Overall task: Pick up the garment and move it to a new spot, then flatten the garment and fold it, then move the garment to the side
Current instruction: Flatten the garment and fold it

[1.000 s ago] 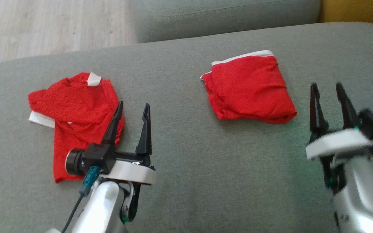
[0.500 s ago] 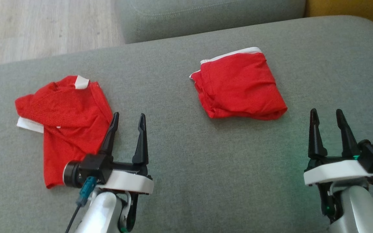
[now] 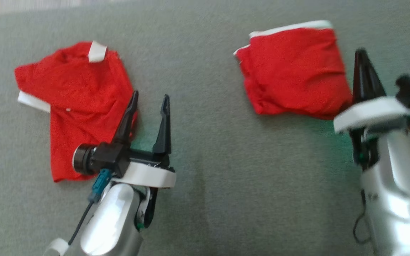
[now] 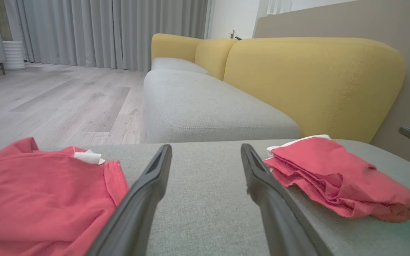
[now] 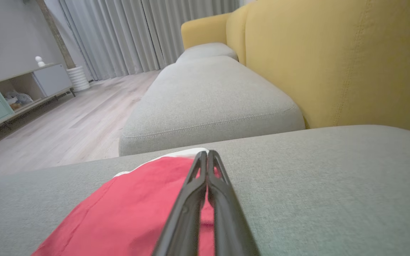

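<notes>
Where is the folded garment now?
The folded red garment lies upper right in the head view on the grey cushion, its right edge beside the shut right end effector, the crumpled garment to its left.

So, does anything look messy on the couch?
Yes. The left red garment lies crumpled and crooked, with a white edge poking out at its side, while the right red garment is folded neatly.

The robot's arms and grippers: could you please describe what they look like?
Both forearms are glossy silver, each capped by a white collar. The left gripper and right gripper have two long, tapering black fingers. A black wrist camera with a teal connector sits beside each.
</notes>
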Motion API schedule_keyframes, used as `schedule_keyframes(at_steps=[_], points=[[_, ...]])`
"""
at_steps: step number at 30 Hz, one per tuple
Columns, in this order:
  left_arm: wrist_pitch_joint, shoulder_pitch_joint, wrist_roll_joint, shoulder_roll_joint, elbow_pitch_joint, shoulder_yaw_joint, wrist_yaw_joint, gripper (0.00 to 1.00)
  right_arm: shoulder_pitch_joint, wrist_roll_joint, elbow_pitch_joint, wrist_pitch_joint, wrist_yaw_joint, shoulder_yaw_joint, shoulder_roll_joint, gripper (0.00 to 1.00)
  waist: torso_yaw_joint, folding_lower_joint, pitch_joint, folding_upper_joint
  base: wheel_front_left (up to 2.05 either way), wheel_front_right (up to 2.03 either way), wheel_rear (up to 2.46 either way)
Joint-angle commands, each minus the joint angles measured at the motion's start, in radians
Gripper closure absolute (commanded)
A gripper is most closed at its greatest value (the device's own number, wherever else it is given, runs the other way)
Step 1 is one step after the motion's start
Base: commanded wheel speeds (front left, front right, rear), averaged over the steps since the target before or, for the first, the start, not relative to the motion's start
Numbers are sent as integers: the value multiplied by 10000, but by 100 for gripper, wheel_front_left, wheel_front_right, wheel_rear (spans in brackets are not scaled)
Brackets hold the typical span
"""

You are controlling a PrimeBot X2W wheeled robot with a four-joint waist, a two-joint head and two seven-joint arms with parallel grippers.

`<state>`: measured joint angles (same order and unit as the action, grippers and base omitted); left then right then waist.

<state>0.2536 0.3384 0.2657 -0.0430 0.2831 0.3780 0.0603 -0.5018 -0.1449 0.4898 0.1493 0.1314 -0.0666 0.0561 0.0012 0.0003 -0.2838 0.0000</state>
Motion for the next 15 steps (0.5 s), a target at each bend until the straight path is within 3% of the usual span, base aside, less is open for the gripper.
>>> schedule_keyframes(at_steps=[1, 8, 15], points=[[82, 369, -43, -72, -311, -196, -38, 0, -381, 86, -141, 9, -7, 201, 59, 100, 412, -3, -493, 0, 0, 0, 0], [82, 788, -67, -72, -320, 63, 1, 0, -2643, 672, 3036, 479, -7, -374, 171, 100, 846, -3, -1144, 0, 0, 0, 0], [82, 944, -81, -72, -289, 134, 32, 0, -3360, 1181, 5597, 682, -7, -452, 64, 100, 979, -3, -1162, 0, 0, 0, 0]])
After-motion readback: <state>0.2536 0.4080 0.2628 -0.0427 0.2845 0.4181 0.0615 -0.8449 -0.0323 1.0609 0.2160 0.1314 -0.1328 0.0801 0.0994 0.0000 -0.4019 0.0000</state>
